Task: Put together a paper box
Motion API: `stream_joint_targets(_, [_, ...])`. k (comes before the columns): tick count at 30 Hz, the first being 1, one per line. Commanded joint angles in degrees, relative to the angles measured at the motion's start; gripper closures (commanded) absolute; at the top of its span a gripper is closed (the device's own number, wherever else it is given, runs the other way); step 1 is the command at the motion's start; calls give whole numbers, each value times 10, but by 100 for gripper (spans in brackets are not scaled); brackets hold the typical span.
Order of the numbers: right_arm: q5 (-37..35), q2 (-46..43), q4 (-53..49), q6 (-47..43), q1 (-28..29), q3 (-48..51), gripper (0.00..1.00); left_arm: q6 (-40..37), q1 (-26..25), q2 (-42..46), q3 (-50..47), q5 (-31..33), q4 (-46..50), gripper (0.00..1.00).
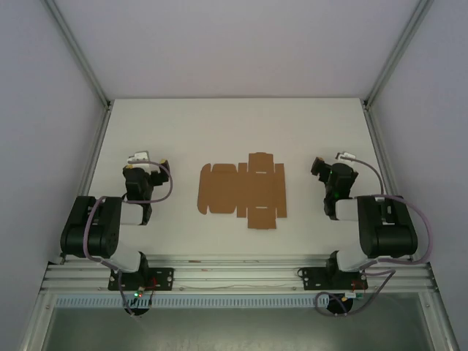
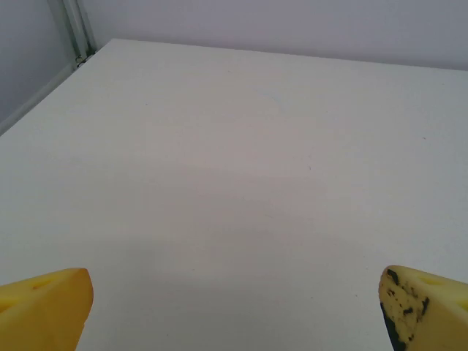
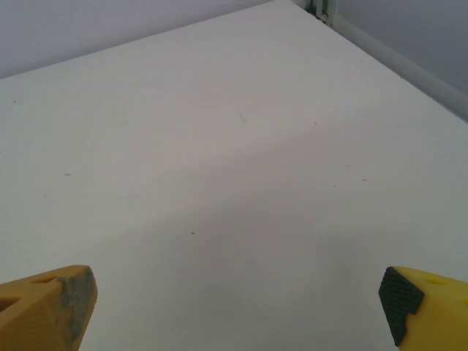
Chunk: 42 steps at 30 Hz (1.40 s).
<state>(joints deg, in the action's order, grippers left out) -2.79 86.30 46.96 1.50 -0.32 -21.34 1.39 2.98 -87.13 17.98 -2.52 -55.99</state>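
The top external camera hangs high above and behind the arm bases. It looks steeply down on the whole white table (image 1: pixel 234 131), with the flat paper box (image 1: pixel 242 191) mid-frame. The left wrist camera sits low and close to the tabletop behind the left gripper (image 2: pixel 234 311), facing forward toward the far-left frame post (image 2: pixel 77 29). The right wrist camera rides likewise behind the right gripper (image 3: pixel 238 307), facing the far-right frame post (image 3: pixel 322 7). Each wrist view shares bare far tabletop and its corner with the overhead view. Whether the two wrist views overlap mid-table is hard to tell.
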Motion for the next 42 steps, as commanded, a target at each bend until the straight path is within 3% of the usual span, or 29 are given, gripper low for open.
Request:
stream_joint_targets(1, [-14,-5,7,6,-1,-10,0,-9,-5,4,11,6,-1,0])
stream_joint_targets(30, [2,-10,-7,0,0,-17,0,-9,-4,6,14,4,-5,0])
stream_joint_targets(35, [-10,-77,-146,3,3,-68,0,-5,-5,110,84,-7,201,0])
stream_joint_targets(39, [-68,-112,-345,64,33,-158,3,68,-10,164,139,-35,329,0])
stream_joint_targets(42, [-74,-120,-471,105,87,-218,5,134,-27,172,183,-51,430,0])
